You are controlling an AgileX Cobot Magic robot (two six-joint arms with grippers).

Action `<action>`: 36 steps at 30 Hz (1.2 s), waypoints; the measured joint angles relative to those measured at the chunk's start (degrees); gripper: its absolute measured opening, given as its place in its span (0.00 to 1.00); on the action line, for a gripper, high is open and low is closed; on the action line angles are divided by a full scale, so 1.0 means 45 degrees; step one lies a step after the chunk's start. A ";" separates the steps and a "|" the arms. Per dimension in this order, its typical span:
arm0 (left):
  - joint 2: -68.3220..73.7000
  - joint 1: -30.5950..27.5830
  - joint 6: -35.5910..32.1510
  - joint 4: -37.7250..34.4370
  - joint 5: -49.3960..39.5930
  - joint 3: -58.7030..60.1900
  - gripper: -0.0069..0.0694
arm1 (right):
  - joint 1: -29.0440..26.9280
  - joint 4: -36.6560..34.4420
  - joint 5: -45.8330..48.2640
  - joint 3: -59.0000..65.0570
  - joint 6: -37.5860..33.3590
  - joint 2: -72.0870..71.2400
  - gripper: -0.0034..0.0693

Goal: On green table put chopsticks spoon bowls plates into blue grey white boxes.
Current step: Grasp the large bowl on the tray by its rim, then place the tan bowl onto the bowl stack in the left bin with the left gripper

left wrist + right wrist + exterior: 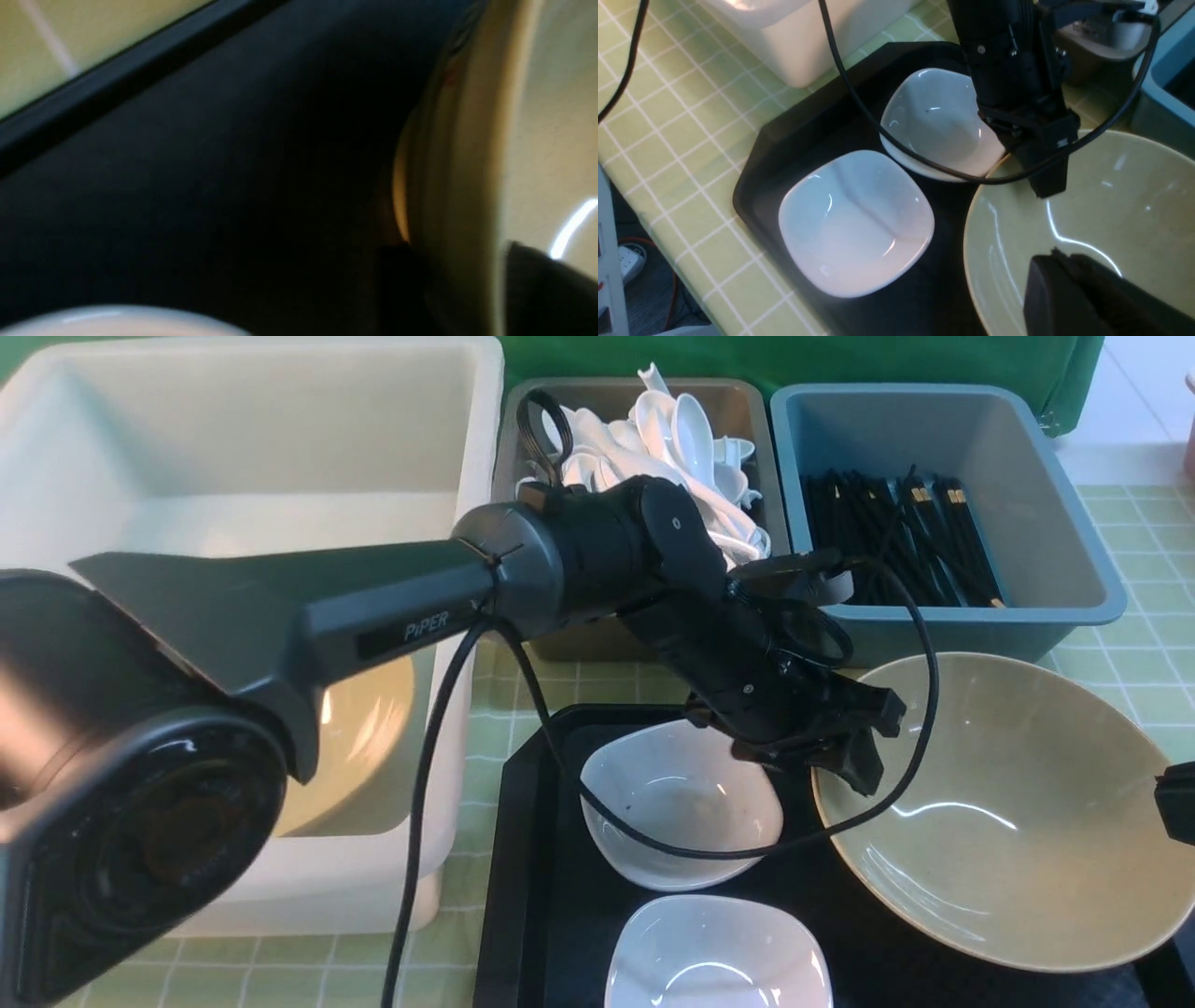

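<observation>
The tan bowl (1008, 859) sits on the black tray (523, 896) to my right front, and I only get part of it. Its near right edge runs out of the front view, and the left wrist camera gives me a smeared strip of rim (462, 186) and little else.

The left gripper (854, 765) is closing on that rim at the bowl's left side, with one finger (551, 289) inside the bowl and the other outside. The left arm reaches across from the left with its forearm about level and its wrist bent down, hiding much of the grey box (742, 415) of white spoons (672, 439).

Two white plates (681, 803) lie on the tray just left of the bowl. The right gripper (1052, 275) is a dark block with its jaws together at the bowl's right edge — whether it touches, I cannot tell.

A second bowl (359, 728) shows in the white box (280, 429), partly behind the arm. Black chopsticks (896, 541) lie in the blue-grey box (1027, 476), far right on the green table (1134, 532).
</observation>
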State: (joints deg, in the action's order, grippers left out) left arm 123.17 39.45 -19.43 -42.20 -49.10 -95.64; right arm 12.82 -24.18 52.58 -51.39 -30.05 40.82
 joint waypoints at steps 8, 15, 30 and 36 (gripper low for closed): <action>-0.1021 -0.0354 -0.0905 0.0415 -0.1081 -0.0192 0.11 | 0.0000 -0.0057 -0.0284 0.0000 -0.0482 -0.0009 0.10; -0.3982 -0.2401 -0.1000 0.0449 -0.2413 -0.0192 0.11 | 0.0497 -0.2429 -0.0662 -0.0052 -0.3729 0.0178 0.10; -0.8099 -1.1566 -0.0071 0.1080 -0.4893 0.2436 0.11 | 0.2746 -0.3737 -0.0308 -0.3952 -0.3685 0.5593 0.11; -0.8288 -1.4780 -0.0071 0.1337 -0.4498 0.5020 0.11 | 0.3754 -0.3737 -0.0269 -0.4180 -0.3589 0.7070 0.11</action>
State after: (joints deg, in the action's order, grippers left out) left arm 85.87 -27.07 -19.75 -36.18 -69.34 -73.05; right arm 29.72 -41.00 51.37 -70.20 -46.20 72.64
